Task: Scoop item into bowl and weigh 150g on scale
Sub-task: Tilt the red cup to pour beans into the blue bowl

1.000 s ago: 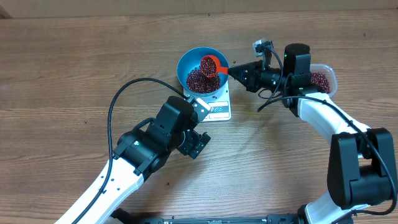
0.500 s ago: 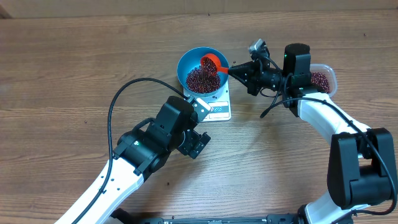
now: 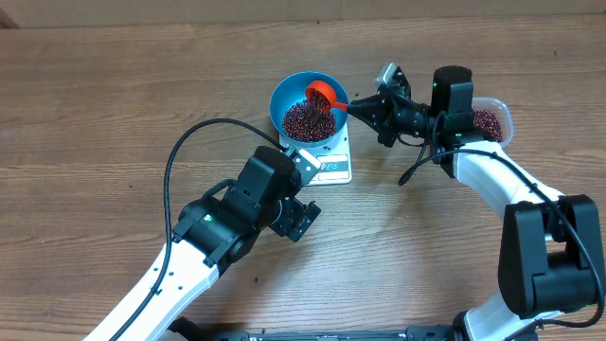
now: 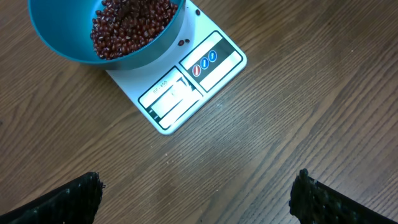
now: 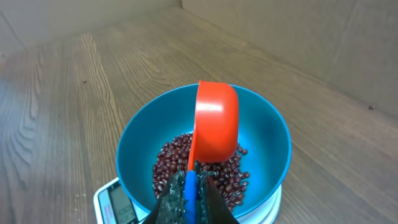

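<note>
The blue bowl sits on the white scale near the middle of the table. It covers most of the scale's top, leaving the display and button strip showing at the near edge. A maroon heap of small beans lies in the bottom of the bowl. In the left wrist view a stray bean or two lie on the scale just beside the bowl.

The right end effector is clamped tight on the handle of a red scoop. It holds the cup over the right side of the bowl, turned well onto its side above the beans. Behind the right arm, a clear plastic tub holds more of the same beans.

The left end effector hangs over bare table just in front of the scale. Its fingers are spread fully wide, with nothing between them and nothing touching them.
</note>
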Tool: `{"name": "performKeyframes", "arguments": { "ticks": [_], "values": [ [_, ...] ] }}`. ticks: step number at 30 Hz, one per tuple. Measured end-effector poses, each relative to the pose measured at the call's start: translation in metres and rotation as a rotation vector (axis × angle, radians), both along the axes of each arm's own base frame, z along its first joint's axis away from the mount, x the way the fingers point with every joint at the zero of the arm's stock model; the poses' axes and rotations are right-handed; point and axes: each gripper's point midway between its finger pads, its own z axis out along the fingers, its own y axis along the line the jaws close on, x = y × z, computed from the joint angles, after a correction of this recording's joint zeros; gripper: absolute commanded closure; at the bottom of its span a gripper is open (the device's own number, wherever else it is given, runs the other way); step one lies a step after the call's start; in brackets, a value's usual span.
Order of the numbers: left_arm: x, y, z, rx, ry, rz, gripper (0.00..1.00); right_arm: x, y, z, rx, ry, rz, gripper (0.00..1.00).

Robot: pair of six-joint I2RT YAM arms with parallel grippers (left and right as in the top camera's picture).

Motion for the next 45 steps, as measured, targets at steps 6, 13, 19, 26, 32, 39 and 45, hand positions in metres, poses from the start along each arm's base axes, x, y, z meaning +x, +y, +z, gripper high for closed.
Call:
{"name": "performKeyframes", "arguments": {
  "ticks": [6, 13, 19, 26, 32, 39, 45],
  "values": [
    [0.0, 0.0, 0.0, 0.0, 0.0, 0.0, 0.01, 0.0, 0.0, 0.0, -0.022, -0.046, 0.017, 0.96],
    [0.0, 0.0, 0.0, 0.0, 0.0, 0.0, 0.01, 0.0, 0.0, 0.0, -0.04, -0.083, 0.031, 0.96],
    [0.0, 0.0, 0.0, 0.0, 0.0, 0.0, 0.01, 0.0, 0.0, 0.0, -0.076, -0.155, 0.057, 0.96],
    [0.0, 0.0, 0.0, 0.0, 0.0, 0.0, 0.01, 0.0, 0.0, 0.001, -0.143, -0.295, 0.107, 0.96],
    [0.0, 0.0, 0.0, 0.0, 0.0, 0.0, 0.01, 0.002, 0.0, 0.003, -0.194, -0.41, 0.143, 0.96],
    [0.0, 0.0, 0.0, 0.0, 0.0, 0.0, 0.01, 0.01, 0.001, 0.019, -0.211, -0.557, 0.146, 0.96],
    [0.0, 0.0, 0.0, 0.0, 0.0, 0.0, 0.01, 0.01, 0.001, 0.019, -0.213, -0.56, 0.148, 0.96]
  ]
}}
